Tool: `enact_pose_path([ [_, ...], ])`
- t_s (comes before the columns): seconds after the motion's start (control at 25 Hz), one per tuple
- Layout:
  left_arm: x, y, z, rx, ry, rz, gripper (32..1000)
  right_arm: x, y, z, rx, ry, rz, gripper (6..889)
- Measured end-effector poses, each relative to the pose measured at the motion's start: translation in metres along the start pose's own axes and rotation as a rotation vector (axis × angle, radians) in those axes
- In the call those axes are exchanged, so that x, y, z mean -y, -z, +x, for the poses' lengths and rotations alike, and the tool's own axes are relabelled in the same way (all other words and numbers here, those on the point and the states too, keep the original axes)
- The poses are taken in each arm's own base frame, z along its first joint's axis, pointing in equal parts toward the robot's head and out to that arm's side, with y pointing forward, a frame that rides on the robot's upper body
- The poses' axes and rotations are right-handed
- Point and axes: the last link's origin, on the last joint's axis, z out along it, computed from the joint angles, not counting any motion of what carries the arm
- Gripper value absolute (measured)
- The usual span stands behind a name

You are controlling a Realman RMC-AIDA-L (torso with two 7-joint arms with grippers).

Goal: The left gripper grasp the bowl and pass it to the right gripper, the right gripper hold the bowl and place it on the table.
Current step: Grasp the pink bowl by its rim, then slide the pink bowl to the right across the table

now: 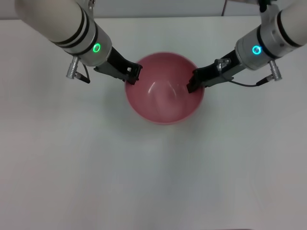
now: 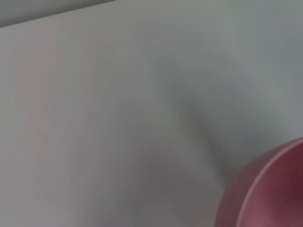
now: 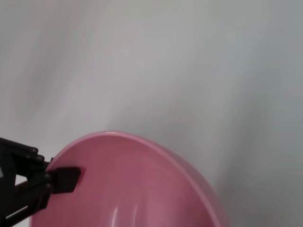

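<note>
Bowl (image 1: 164, 88) sits mid-table (image 1: 153, 182) in the head view, slightly toward 12 o'clock. We see the left gripper (image 1: 133, 76) pinching its rim at 10 o'clock and the right gripper (image 1: 193, 82) clamped on the rim at 3 o'clock. Left wrist view: we get only a bowl (image 2: 267, 191) edge over the table (image 2: 94, 118). Right wrist view: bowl (image 3: 137, 184) interior, with the left gripper (image 3: 59, 179) gripping the far rim, one finger inside.

Head looks down — wrists close, sharing bowl (image 1: 164, 88).
</note>
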Motion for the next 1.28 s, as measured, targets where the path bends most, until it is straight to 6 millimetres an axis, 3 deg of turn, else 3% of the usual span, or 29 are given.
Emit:
enact_pose_path([
  [0.4,0.0007,-0.0002,-0.0012,0.008,-0.005,-0.001,79,0.0009,0.0014,-0.0007,0.013,-0.013,-0.013,117],
  [0.88,0.0028,-0.002,-0.0026,0.0,0.011,-0.002,445,0.0034,0.0009,0.0019,0.013,-0.023,-0.015,115],
  [1.08,0.0026,-0.0022,-0.0028,0.0,0.012,-0.003,691,0.0037,0.0009,0.0022,0.014,-0.024,-0.015,115],
  [1.28,0.0027,-0.0011,-0.0031,0.005,0.023,-0.015,848,0.0037,0.0009,0.0021,0.014,-0.024,-0.015,115],
])
